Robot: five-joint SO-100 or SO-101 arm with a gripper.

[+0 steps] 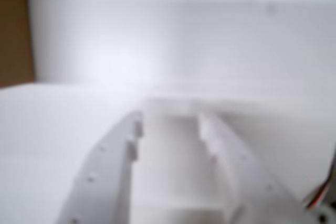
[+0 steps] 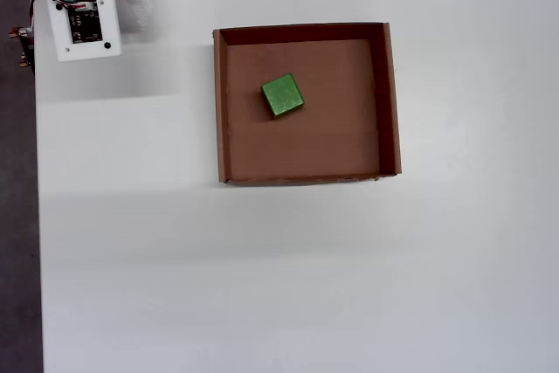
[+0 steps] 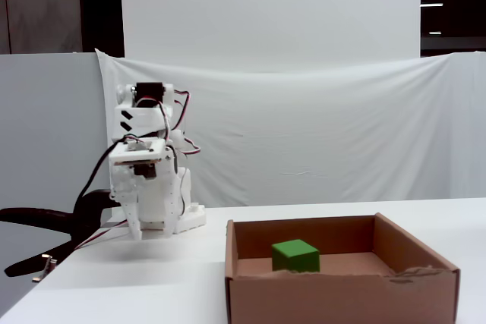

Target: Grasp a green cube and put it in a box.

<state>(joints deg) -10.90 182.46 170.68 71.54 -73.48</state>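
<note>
draping white cloth (image 3: 304, 127) — white table (image 2: 262, 286)

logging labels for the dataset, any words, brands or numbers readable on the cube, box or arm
None can be read.
The green cube: plain faces, no text.
The box: bare cardboard, no print.
The arm's circuit board: any markings are too small to read.
The wrist view is too blurred to show text.

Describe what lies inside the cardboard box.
Only the green cube rests on the floor of the box, away from every wall. The floor patch beneath the cube is hidden.
</note>
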